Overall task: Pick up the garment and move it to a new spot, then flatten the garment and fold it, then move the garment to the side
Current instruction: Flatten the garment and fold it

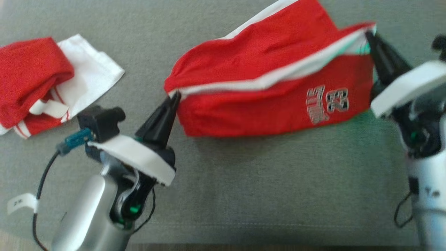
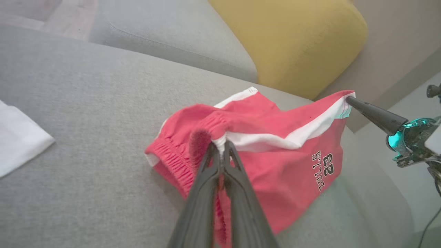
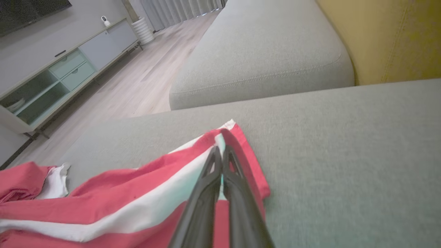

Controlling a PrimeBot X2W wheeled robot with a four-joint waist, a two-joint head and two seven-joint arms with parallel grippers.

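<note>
Apart, left hand (image 1: 175, 97), right hand (image 1: 368, 35) — each pinching the garment (image 1: 264, 55)

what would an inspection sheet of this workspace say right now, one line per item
surface: grey sofa cushion, bare in front of the robot
job's things: red shorts with a white stripe and printed number, stretched between both grippers
clutter: second red and white garment, crumpled at the far left
grippers: left gripper shut on the shorts' elastic end; right gripper shut on the opposite end
cables: black cable with a white tag by the left arm; a black loop by the right arm
surroundings: yellow cushion, wood floor, low cabinet
</note>
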